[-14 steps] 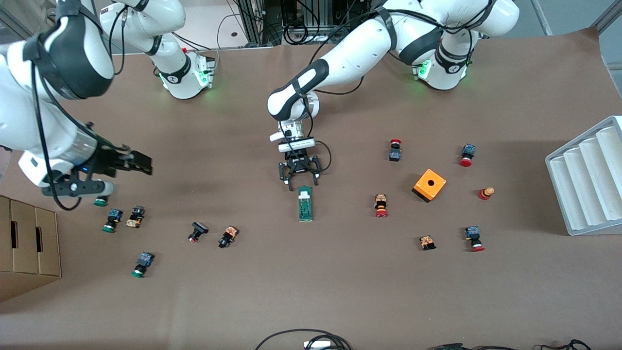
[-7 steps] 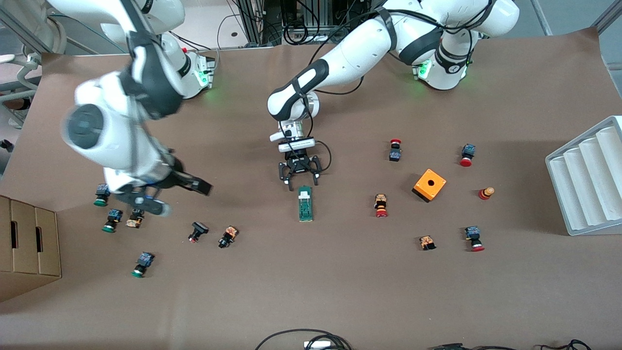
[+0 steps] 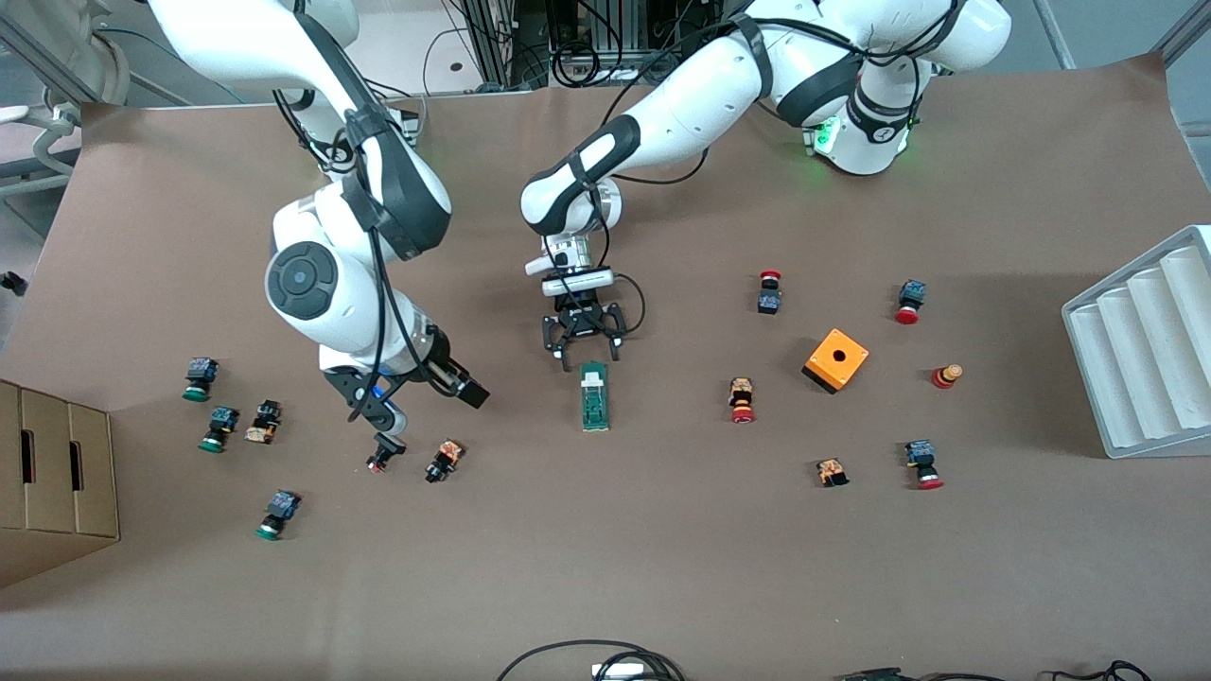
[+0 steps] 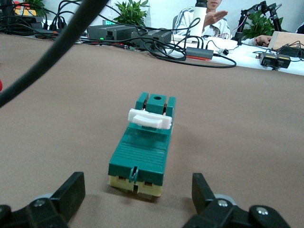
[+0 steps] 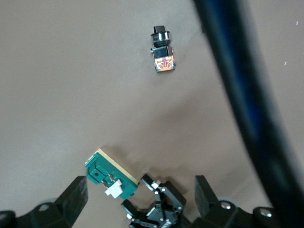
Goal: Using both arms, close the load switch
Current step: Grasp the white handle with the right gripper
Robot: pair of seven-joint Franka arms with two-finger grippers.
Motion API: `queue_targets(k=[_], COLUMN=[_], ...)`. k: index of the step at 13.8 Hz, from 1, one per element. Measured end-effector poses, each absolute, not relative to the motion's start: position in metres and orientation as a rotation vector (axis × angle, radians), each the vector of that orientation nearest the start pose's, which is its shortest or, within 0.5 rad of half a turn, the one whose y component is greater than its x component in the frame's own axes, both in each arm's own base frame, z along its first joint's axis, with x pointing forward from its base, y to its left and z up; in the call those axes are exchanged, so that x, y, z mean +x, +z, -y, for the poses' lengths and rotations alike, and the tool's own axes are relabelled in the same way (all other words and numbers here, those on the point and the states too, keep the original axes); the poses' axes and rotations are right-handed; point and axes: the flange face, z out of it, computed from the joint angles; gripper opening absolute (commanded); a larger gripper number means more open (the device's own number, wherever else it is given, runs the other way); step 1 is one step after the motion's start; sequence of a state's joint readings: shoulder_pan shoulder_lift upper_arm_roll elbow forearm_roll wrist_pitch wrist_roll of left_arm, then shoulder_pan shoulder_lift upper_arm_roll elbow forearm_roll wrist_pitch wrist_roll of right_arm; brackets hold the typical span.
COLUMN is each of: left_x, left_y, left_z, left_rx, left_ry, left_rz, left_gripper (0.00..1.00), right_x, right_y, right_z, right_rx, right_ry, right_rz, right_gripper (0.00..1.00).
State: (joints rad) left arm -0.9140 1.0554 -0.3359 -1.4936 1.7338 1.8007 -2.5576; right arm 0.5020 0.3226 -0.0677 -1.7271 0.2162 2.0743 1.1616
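Load switch [image 3: 593, 396], slim dark green bar with a white block, lies flat on the brown counter [image 3: 662, 549] near its middle, lengthwise toward the front camera. Left end effector [image 3: 583, 346] sits low just at the switch's end nearest the robot bases, fingers spread wide, not touching it. Right end effector [image 5: 137, 199] is over the counter toward the right arm's end, released, above a small black push button [image 3: 382, 451]. An orange box [image 3: 836, 359] stands well apart toward the left arm's end
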Motion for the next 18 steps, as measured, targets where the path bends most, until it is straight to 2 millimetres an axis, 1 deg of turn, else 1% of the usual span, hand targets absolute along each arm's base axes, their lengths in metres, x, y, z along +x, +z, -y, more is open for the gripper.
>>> queue_targets(k=[2, 4, 7, 9, 10, 12, 16, 18], left_x=[0.322, 0.322, 0.323, 0.323, 0.323, 0.323, 0.323, 0.323], left_y=[0.065, 0.065, 0.065, 0.065, 0.065, 0.065, 0.065, 0.065], left_z=[0.596, 0.596, 0.596, 0.597, 0.597, 0.597, 0.597, 0.597], left_rx=[-2.523, -2.523, -2.523, -2.523, -2.523, -2.523, -2.523, -2.523], left_ry=[-1.738, -1.738, -1.738, -1.737, -1.738, -1.738, -1.738, -1.738], left_rz=[0.395, 0.395, 0.395, 0.398, 0.4, 0.4, 0.401, 0.401], left_gripper=[1.0, 1.0, 1.0, 1.0, 1.0, 1.0, 1.0, 1.0], right_x=[0.578, 0.572, 0.561, 0.558, 0.557, 0.554, 0.545, 0.541], right_y=[0.398, 0.388, 0.356, 0.333, 0.324, 0.311, 0.295, 0.286], right_z=[-0.299, -0.32, -0.357, -0.374, -0.381, -0.39, -0.411, -0.417], right_rx=[-2.655, -2.583, -2.505, -2.46, -2.441, -2.409, -2.316, -2.284], right_ry=[0.17, 0.162, 0.133, 0.109, 0.099, 0.087, 0.081, 0.09], right_rz=[-1.322, -1.411, -1.511, -1.556, -1.573, -1.604, -1.698, -1.749], right_gripper=[1.0, 1.0, 1.0, 1.0, 1.0, 1.0, 1.0, 1.0])
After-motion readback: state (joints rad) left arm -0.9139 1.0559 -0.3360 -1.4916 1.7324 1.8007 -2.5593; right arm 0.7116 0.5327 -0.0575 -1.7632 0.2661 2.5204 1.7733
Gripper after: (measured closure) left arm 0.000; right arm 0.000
